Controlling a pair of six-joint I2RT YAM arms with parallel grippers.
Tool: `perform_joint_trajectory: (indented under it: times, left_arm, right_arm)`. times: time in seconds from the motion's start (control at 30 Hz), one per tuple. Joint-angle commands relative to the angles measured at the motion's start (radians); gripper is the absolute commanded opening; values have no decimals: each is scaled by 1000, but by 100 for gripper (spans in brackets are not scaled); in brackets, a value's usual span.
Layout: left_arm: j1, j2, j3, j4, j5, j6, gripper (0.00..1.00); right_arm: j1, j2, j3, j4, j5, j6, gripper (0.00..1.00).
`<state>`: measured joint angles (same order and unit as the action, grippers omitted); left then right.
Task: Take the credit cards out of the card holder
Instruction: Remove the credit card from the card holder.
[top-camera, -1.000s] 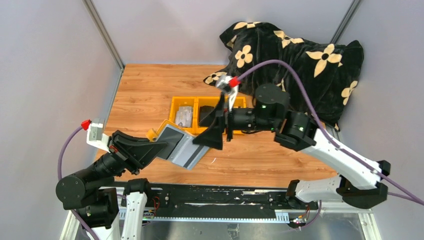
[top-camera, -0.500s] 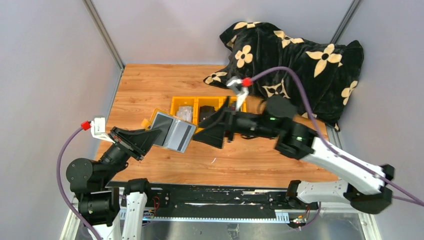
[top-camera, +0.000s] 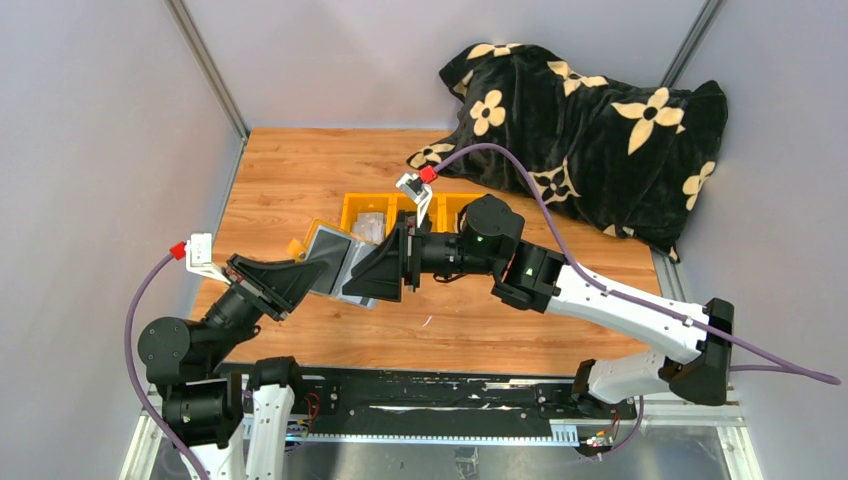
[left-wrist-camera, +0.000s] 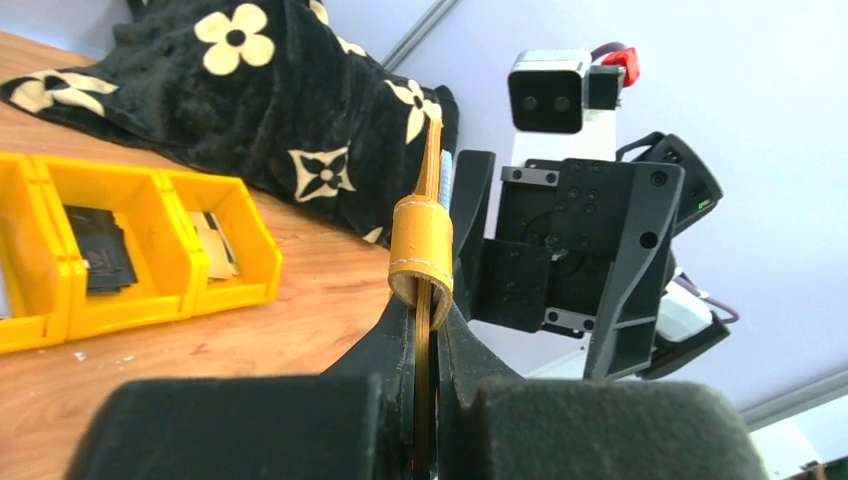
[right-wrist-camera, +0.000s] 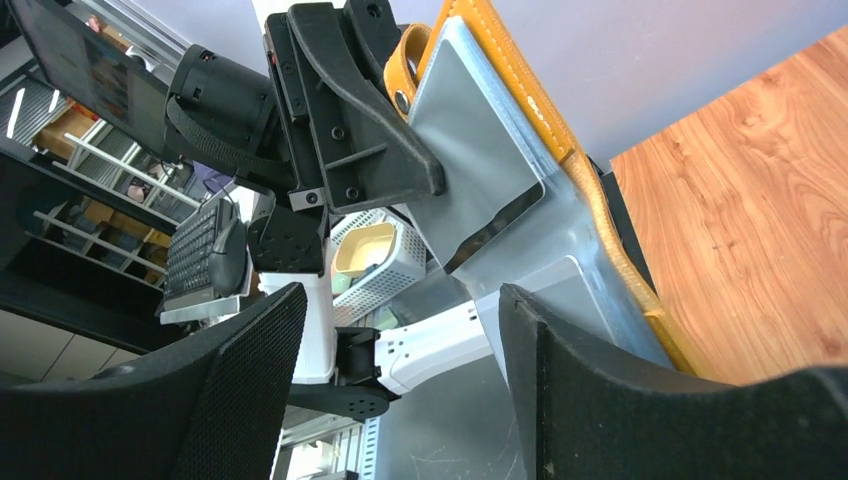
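left gripper (left-wrist-camera: 425, 335) clamped tight, pinching card holder (left-wrist-camera: 421, 245)

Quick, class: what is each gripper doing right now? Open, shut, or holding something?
Left gripper: shut on the card holder.
Right gripper: open, holding nothing.

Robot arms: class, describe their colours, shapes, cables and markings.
Black cylindrical joints with white links, whitest on the right arm; the left arm looks mostly black. The left hand and right hand are black wedges with two broad fingers. Purple cables with red plugs reach the wrists.
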<state>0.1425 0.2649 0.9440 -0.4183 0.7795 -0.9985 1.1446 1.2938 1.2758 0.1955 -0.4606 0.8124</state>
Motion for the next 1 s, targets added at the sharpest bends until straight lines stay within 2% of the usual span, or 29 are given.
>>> perform_joint_trajectory:
  times: [0.0,0.23,0.43,0.67,0.87,0.97]
  left_arm:
    - [3,-9,18,89,59,-114,0]
    - [3,-11,60,86,84,-150,0]
    - [3,-17,47,73,88,-136,0]
    - [2,-19,43,74,89,-126,0]
    - [3,-18,50,80,87,-134,0]
    - [3,-18,57,87,92,-153,7]
  right_arm:
    - [9,32,12,62,-2,15,73]
    - [7,75,10,158,4,70,68]
    - [8,126,12,328,-46,176,51]
    - [7,87,-53,442,-46,226,32]
    - [9,57,-101,519,-28,243,8]
    - [8,56,-112,519,-15,244,1]
